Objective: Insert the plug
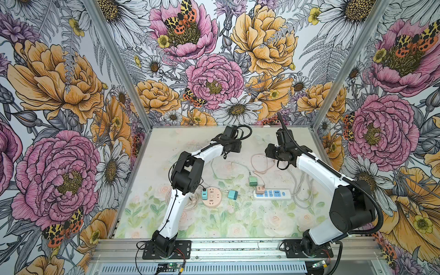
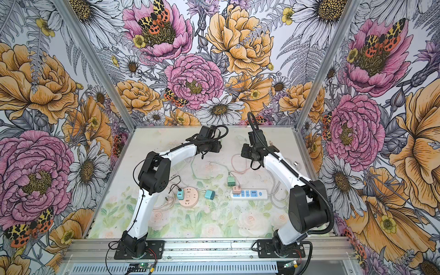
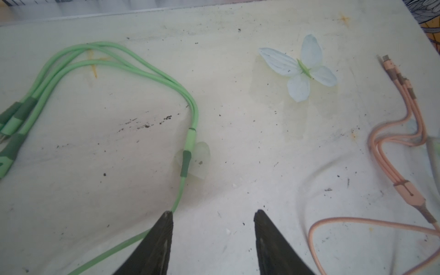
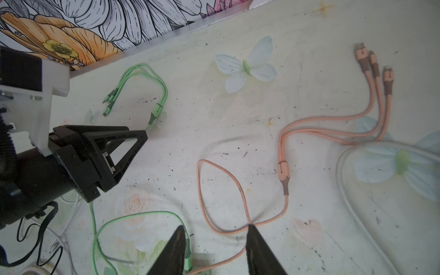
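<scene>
Two loose plugs lie on the bench (image 1: 238,223). A teal plug (image 1: 232,194) lies between the round pink socket (image 1: 211,198) and the white power strip (image 1: 272,194). A green plug (image 1: 252,181) lies just behind the strip's left end, and its green cable (image 3: 190,114) trails toward the back of the bench. A pink plug (image 1: 259,190) sits in the strip's end outlet, and a second teal plug (image 1: 204,194) sits in the round socket. The markings on the strip and the socket are too small to read in both top views.

Both hands hover toward the rear of the bench, well apart from either loose plug and from both sockets. The left hand (image 3: 213,214) is released, its fingers spread over bare bench with nothing between them. The green cable runs past one fingertip, and I cannot tell whether they touch. The right hand (image 4: 215,228) is also released and empty. The pink cable (image 4: 283,152) crosses itself at the tip of one finger, and a green connector lies just beside the other
</scene>
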Motion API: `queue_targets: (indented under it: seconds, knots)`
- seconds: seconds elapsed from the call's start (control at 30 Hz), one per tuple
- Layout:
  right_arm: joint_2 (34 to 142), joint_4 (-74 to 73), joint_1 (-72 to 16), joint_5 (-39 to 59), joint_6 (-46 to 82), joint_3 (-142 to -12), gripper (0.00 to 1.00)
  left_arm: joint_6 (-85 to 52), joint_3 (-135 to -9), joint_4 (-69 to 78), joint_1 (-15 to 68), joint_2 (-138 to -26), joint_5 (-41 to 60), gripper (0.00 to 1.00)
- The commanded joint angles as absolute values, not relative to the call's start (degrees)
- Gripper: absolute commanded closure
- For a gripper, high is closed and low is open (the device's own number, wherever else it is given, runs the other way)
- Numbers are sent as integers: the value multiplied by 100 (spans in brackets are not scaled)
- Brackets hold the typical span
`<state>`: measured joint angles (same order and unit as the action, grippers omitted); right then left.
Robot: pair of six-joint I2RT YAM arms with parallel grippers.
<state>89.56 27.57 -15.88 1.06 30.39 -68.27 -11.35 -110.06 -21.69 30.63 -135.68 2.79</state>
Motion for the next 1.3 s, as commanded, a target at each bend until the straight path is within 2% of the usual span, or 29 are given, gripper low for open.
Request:
queue_targets:
  seconds: [0.0,0.43,0.73,1.1,1.2,1.27]
  knots:
    - [8767,2699,-1516,111,2914,-6660,57,-1016,-11227,-2137,3057,-13905,253,43]
    - [8700,2693,-1291,271,2835,-6500,56,-772,-11594,-2141,3165,-14195,80,43]
    - [8816,2696,-1238,458,2830,-6452,56,-1107,-12374,-2767,3096,-14636,35,44]
    - [8666,2692,-1138,515,2777,-6293,56,-1478,-12434,-2815,3061,-14750,123,44]
    - [8621,2691,-1123,524,2775,-6250,56,-1627,-12510,-2846,3024,-14845,390,48]
    - [8576,2702,-1102,523,2777,-6212,56,-1720,-12557,-2845,3023,-14902,582,56]
